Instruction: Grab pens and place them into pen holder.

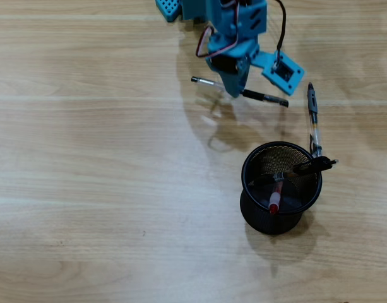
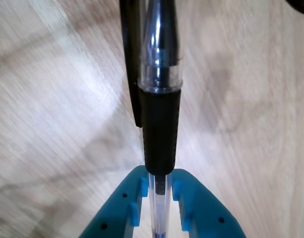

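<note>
**A:** Item one, the black pen point(image 2: 160, 99). Where are you finding it?

**B:** It is held up off the table point(image 1: 86, 158) near the top of the overhead view, with the gripper point(image 2: 159, 198) closed around its clear barrel. In the wrist view you are seeing both blue fingers point(image 2: 134, 201) pressing against the barrel just behind the black cap, so the claw is grasping that pen.

**A:** Handling notes?

**B:** I am judging it light, stiff and smooth. The clear plastic is likely slippery, and you are holding it near the middle, so it is close to balanced as you lift.

**A:** Item two onward?

**B:** The pen holder point(image 1: 247, 170) is standing lower right in the overhead view, well apart from the gripper. A red pen point(image 1: 276, 199) and another black pen point(image 1: 314, 165) are already sitting in it, leaning on the rim. A grey-blue pen point(image 1: 314, 120) is lying on the table just above the holder.

**A:** What is each view giving you?

**B:** The wrist view is showing the finger contact, which the arm is hiding overhead. The overhead view alone is showing the whole holder and the other pens.
</note>
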